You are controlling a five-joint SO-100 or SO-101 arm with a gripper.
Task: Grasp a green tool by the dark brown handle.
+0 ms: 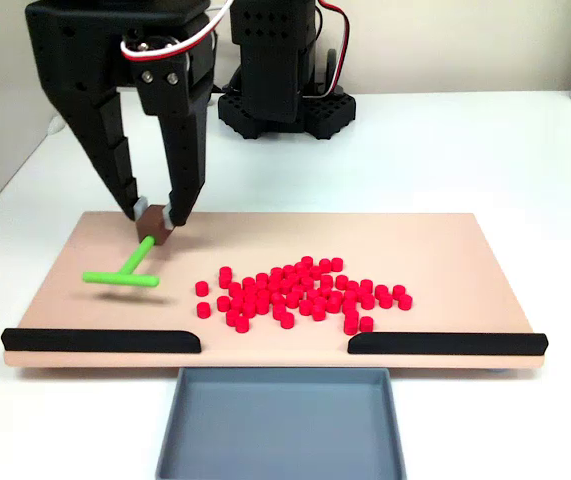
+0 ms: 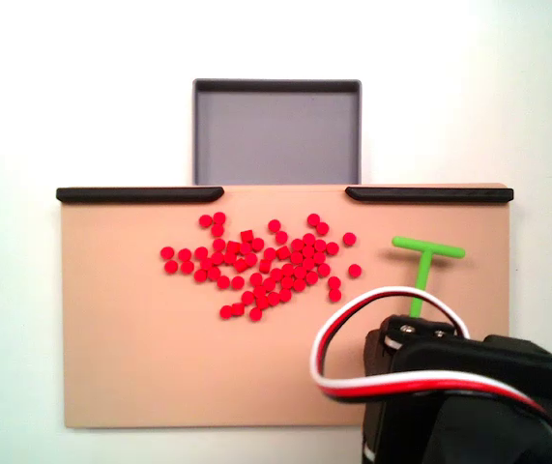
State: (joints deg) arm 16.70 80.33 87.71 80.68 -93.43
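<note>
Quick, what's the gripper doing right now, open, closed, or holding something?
Gripper: fingers closed on the dark brown handle of the green tool, which is now just clear of the tan board.

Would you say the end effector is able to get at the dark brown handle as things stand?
Probably yes: the end effector already straddles the dark brown handle of the green tool, and the red cylinders lie well aside.
</note>
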